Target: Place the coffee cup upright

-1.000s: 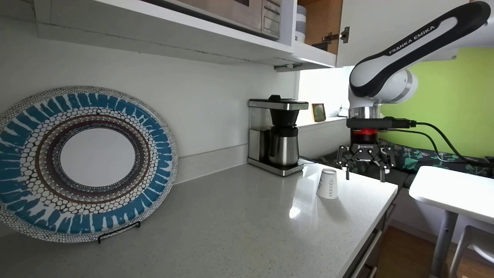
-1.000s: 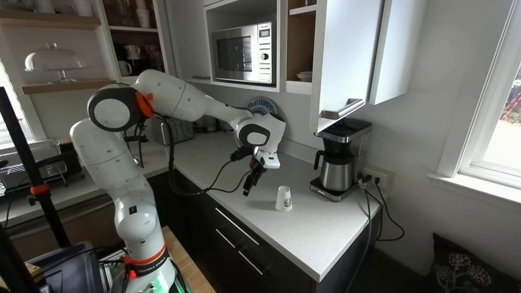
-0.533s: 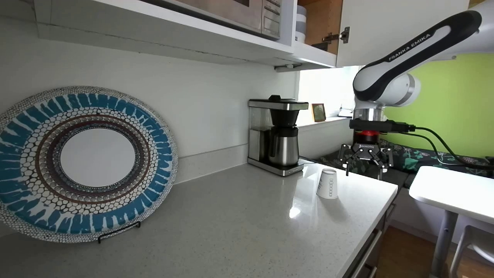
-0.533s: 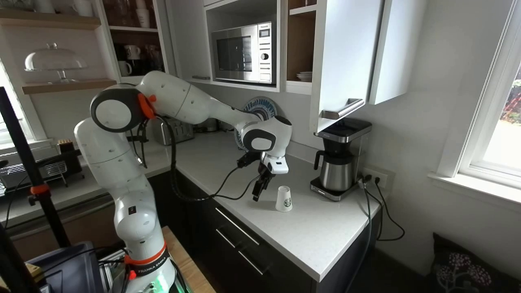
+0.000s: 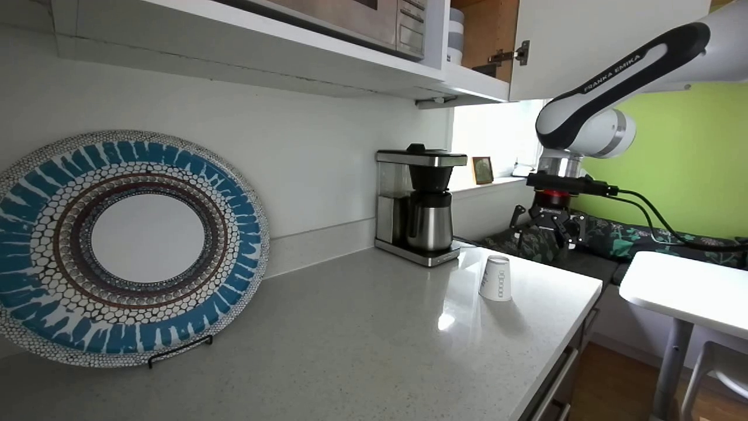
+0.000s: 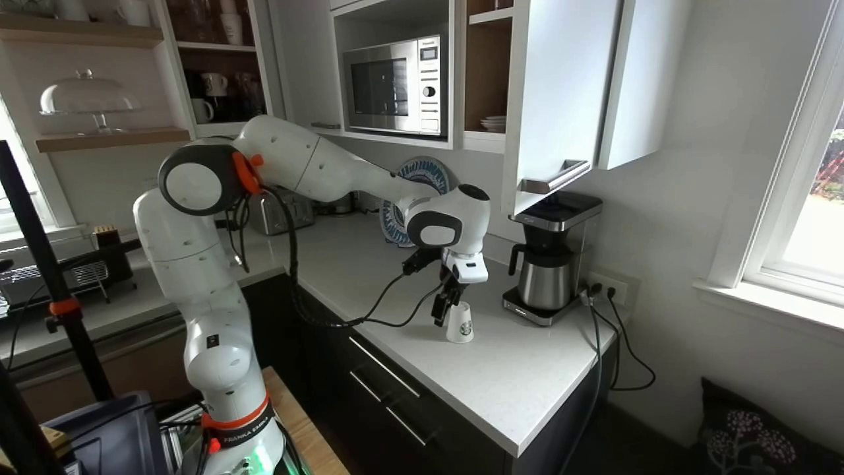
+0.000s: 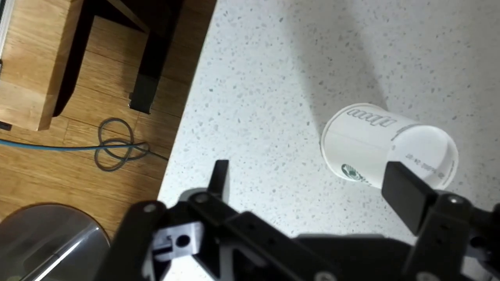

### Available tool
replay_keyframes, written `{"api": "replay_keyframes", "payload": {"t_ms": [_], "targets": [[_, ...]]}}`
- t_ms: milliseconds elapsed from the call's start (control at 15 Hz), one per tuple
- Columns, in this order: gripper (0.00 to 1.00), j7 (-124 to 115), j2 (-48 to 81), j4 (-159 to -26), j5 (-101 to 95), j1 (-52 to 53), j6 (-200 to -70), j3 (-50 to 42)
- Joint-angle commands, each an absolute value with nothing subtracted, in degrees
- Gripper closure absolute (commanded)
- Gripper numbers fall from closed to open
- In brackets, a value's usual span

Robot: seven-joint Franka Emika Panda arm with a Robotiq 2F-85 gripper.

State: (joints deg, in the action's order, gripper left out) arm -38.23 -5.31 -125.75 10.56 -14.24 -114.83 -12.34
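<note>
Speckled counter (image 7: 265,97): cup (image 7: 381,143) inverted, pincer (image 7: 306,171) spread nearby.

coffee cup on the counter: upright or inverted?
Inverted: the wrist view shows the cup with its base facing up; in both exterior views it widens downward to the counter.

The pale speckled counter (image 6: 514,369) holds one white tapered paper cup (image 7: 365,146) and one steel-and-black coffee maker (image 5: 422,207); there are three slim metal drawer handles (image 6: 384,367) and one black two-fingered gripper (image 7: 308,182).
</note>
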Motion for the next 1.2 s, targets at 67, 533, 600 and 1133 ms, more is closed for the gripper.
{"api": "replay_keyframes", "payload": {"t_ms": [67, 533, 600, 1133], "targets": [[0.0, -36.7, 0.6, -119.5, 15.2, -14.4, -112.4, -13.5], [0.0, -37.0, 8.8, -110.4, 18.9, -14.2, -106.9, -13.4], [0.0, -37.2, 9.9, -109.3, 19.3, -14.2, -106.5, -13.3], [0.0, -38.4, 17.5, -101.9, 23.9, -14.1, -103.8, -12.6]]}}
